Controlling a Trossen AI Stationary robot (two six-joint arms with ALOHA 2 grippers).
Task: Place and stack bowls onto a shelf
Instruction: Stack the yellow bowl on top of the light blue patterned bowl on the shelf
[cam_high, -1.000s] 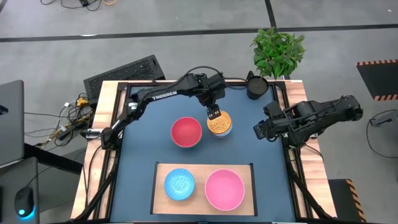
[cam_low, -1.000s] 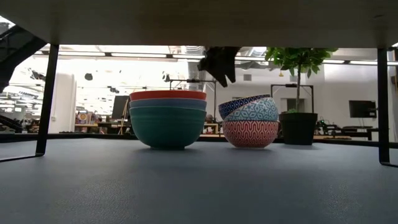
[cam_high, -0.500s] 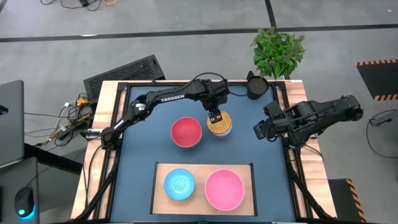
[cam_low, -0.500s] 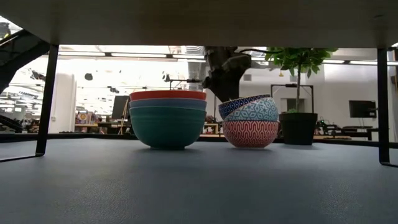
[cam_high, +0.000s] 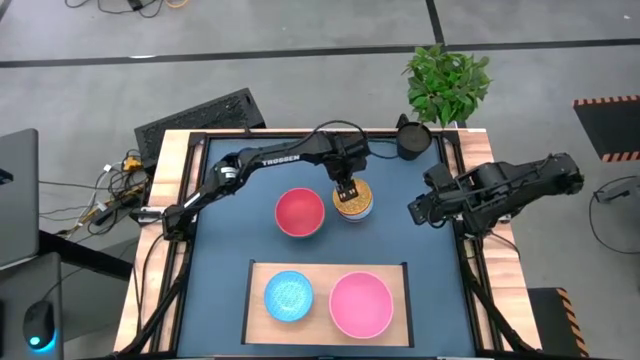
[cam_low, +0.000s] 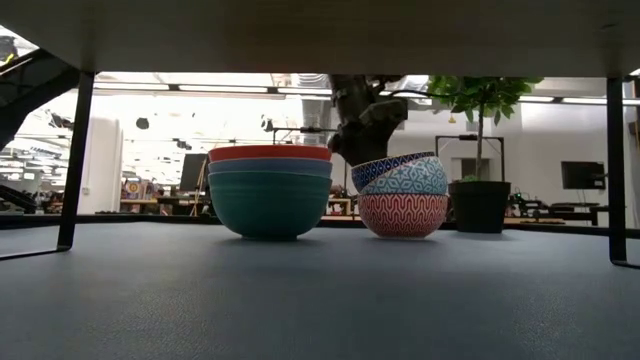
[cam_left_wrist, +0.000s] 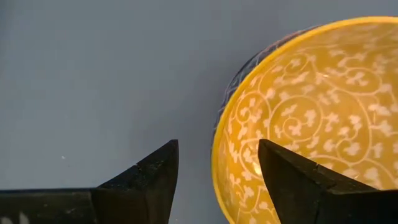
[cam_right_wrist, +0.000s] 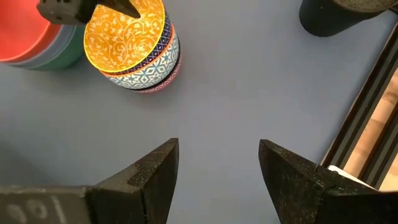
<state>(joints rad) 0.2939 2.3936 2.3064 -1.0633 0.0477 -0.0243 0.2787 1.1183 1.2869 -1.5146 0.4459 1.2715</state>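
Observation:
A stack of three small bowls (cam_high: 354, 201) stands on the dark blue table. Its top bowl (cam_left_wrist: 311, 112) is yellow inside and blue-striped outside (cam_low: 388, 165), and sits tilted in a light-blue patterned bowl (cam_low: 410, 181), which sits in an orange-lattice one (cam_low: 402, 215). My left gripper (cam_left_wrist: 217, 146) is open, pointing down, with one finger outside and one inside the top bowl's rim (cam_left_wrist: 219, 134); I see no touch. To the stack's left is a stack of wide bowls, red on top (cam_high: 300, 212). The shelf (cam_high: 328, 268) carries a light-blue bowl (cam_high: 288, 296) and a pink bowl (cam_high: 361, 304). My right gripper (cam_high: 415, 212) waits open at the right.
A dark pot (cam_high: 412, 140) stands at the table's far right corner, with a plant (cam_high: 447, 82) in it. Black frame rails (cam_high: 462, 200) run along the table's sides. Bare tabletop lies between the bowl stacks and the shelf.
My left gripper has come down onto the small-bowl stack, so that its fingers now straddle the top bowl's rim. The bowls have not moved.

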